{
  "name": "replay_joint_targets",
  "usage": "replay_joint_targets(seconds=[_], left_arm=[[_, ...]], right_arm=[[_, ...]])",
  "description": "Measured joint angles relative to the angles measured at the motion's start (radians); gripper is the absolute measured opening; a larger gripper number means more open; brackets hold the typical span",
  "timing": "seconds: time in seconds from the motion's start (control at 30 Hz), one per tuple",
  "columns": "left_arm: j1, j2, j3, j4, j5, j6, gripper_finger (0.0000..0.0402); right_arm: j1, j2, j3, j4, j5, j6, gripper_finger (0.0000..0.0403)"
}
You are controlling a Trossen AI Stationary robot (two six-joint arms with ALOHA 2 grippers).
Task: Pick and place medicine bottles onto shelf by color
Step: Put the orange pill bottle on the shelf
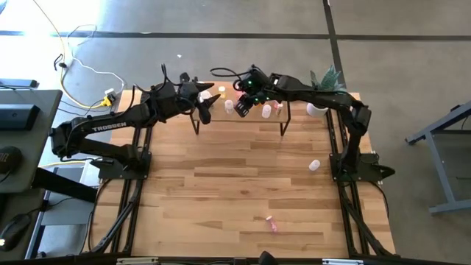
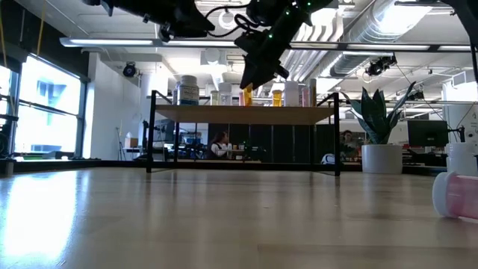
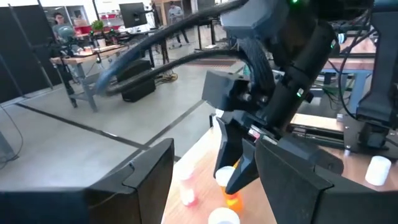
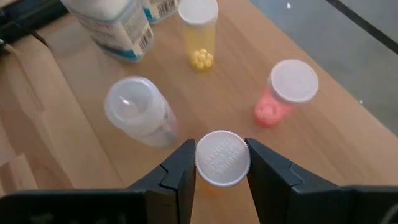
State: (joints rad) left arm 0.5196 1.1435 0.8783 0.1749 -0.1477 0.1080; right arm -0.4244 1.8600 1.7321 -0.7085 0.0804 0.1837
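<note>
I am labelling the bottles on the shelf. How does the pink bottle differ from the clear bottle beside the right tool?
The pink bottle has pink contents and an opaque white cap; the clear bottle looks colourless with a translucent cap. The pink bottle leans one way in the right wrist view, the clear bottle the other. Both stand free on the shelf, outside the right tool, which is closed on a white-capped bottle.

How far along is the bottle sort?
Partway. Done: several bottles stand on the shelf, including a yellow bottle, a pink bottle and a clear one. In hand: the right claw is shut on an orange bottle over the shelf. The left claw waits at the shelf's left end. Left: a white bottle and a pink one on the table.
</note>
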Motion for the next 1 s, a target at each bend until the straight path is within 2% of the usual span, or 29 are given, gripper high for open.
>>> replay_joint_targets(seconds=[0.63, 1.0], left_arm=[[0.025, 0.0, 0.0, 0.0, 0.02, 0.0, 0.0214], [0.025, 0.0, 0.0, 0.001, 0.019, 0.0, 0.0214]], right_arm=[[0.017, 0.005, 0.001, -0.053, 0.032, -0.001, 0.0114], [0.027, 0.006, 0.0, -0.066, 0.028, 0.025, 0.0159]])
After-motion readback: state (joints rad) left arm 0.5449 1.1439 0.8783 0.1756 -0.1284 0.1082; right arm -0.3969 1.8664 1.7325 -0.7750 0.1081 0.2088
